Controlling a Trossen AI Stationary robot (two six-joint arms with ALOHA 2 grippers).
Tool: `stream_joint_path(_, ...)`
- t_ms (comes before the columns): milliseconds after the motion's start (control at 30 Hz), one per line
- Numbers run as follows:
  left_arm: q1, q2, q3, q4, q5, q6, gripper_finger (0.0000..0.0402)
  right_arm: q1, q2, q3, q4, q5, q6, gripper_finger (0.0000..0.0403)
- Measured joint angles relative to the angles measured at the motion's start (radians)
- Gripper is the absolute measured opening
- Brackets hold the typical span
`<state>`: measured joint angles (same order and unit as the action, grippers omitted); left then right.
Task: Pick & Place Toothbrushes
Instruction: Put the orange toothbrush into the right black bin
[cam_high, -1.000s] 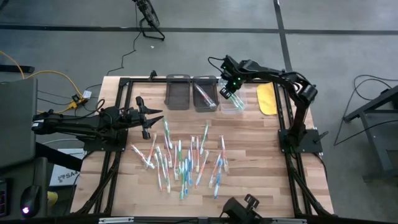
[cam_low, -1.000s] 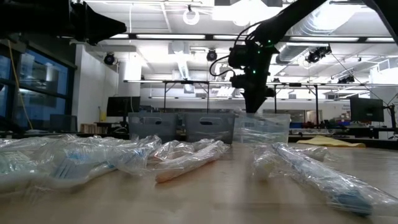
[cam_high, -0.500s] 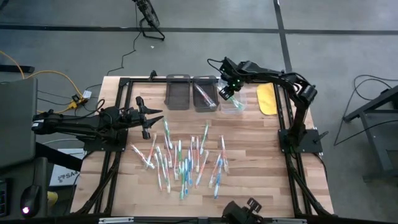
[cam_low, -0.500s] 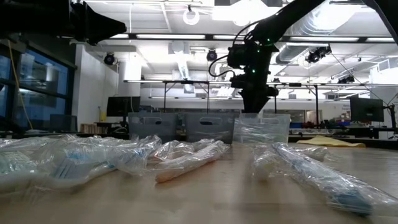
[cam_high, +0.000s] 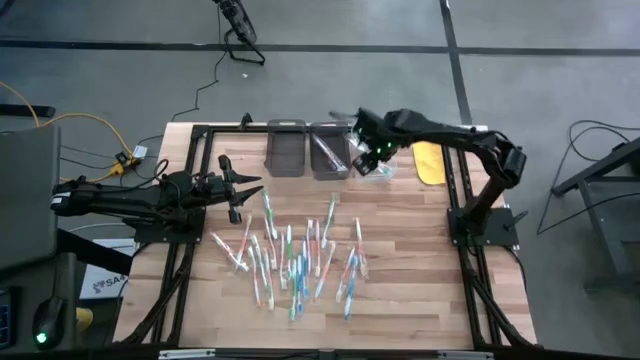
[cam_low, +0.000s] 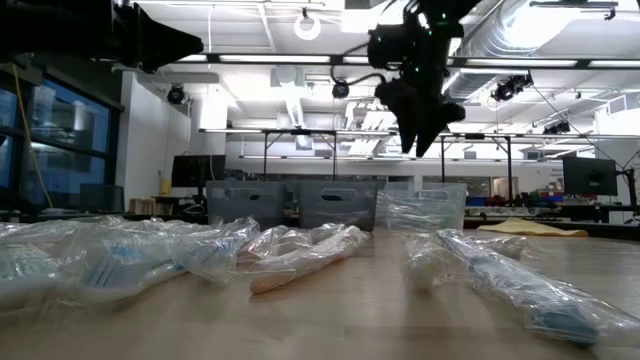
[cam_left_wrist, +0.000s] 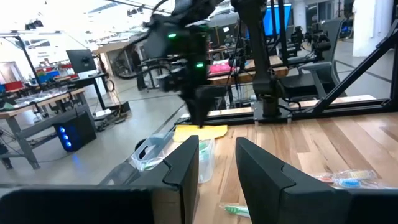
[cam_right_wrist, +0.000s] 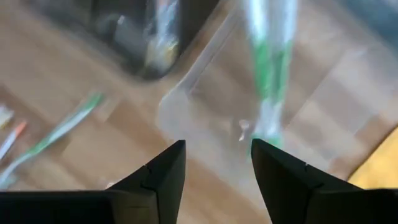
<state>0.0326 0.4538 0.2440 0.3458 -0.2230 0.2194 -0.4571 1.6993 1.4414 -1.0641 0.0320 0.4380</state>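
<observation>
Many toothbrushes (cam_high: 295, 250) in clear wrappers lie scattered on the middle of the wooden table; the low view shows them close up (cam_low: 300, 252). My right gripper (cam_high: 368, 152) hangs open and empty above a clear bin (cam_high: 376, 167) at the far edge, well over its rim in the low view (cam_low: 420, 140). A green toothbrush (cam_right_wrist: 268, 62) lies on the bottom of that bin (cam_right_wrist: 186, 84). My left gripper (cam_high: 245, 190) is open and empty at the table's left, beside the pile; its fingers show apart in the left wrist view (cam_left_wrist: 217, 165).
Two dark bins (cam_high: 286, 148) (cam_high: 328, 150) stand left of the clear one; the middle bin holds a toothbrush (cam_right_wrist: 160, 28). A yellow flat object (cam_high: 430, 160) lies right of the clear bin. Black frame rails run along the table's left and right sides.
My right gripper has risen from down in the clear bin to well above its rim and shifted a little toward the table's near edge. A green toothbrush stays behind in the bin.
</observation>
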Motion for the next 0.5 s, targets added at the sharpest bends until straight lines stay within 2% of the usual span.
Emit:
stream_joint_path(200, 0.0, 0.0, 0.0, -0.001, 0.0, 0.0, 0.0101, 0.209, -0.002, -0.033, -0.002, 0.072, 0.149, 0.0176)
stream_joint_path(367, 0.0, 0.0, 0.0, -0.001, 0.0, -0.004, 0.0101, 0.376, -0.002, -0.096, 0.018, 0.15, 0.344, 0.0176)
stream_joint_path(500, 0.0, 0.0, 0.0, -0.001, 0.0, -0.015, 0.0101, 0.47, -0.002, -0.171, 0.112, 0.197, 0.469, 0.0176)
